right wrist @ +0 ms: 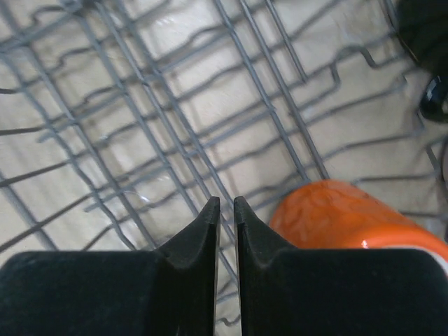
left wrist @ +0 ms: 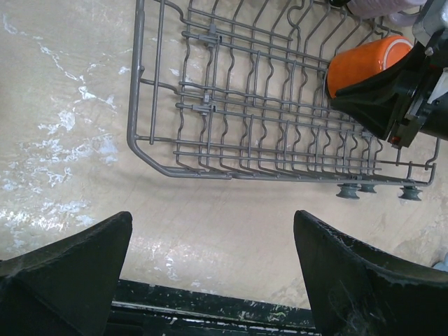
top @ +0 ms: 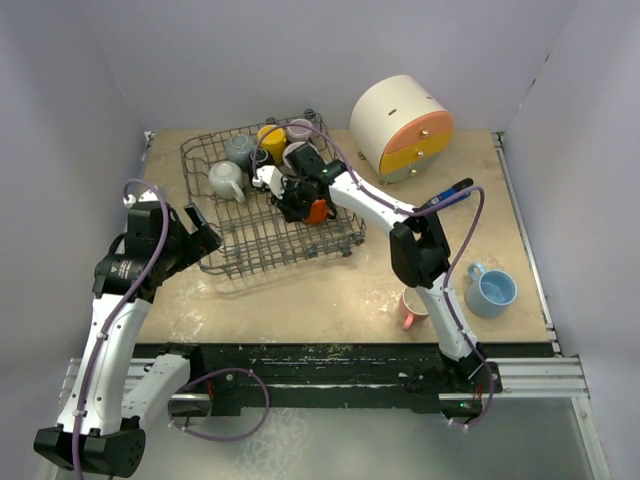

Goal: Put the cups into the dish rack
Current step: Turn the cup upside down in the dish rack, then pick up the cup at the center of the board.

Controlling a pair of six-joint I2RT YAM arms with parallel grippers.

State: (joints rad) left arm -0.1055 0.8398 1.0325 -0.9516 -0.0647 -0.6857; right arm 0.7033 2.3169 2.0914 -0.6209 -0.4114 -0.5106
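Far left: the left claw [left wrist: 213, 225] hangs over the bare counter [top: 330, 300], just off the near left corner of the dish rack [top: 262, 242]. Its jaws are spread wide with nothing between them. The rack sits mid-counter, toward the back. In its far left part we note a grey cup [top: 226, 181], and behind it a blue-grey cup [top: 240, 150]. Along the far side stand a yellow cup [top: 272, 140] and a mauve cup [top: 300, 128]. The right arm reaches over into the rack. The right claw [right wrist: 227, 204] is low above the wire floor, its jaws drawn together to a thin slit, and we see nothing gripped in it. An orange cup [right wrist: 336, 218] lies just beside its right finger, apparently on its side among the tines; we cannot tell whether they touch. Far right corner: a white cylinder [top: 395, 118] with orange and yellow drawer fronts. Near right, on the counter outside the rack, is a pink cup [top: 410, 310], partly hidden behind the right arm. Just beyond it is a light blue cup [top: 493, 291], mouth up.
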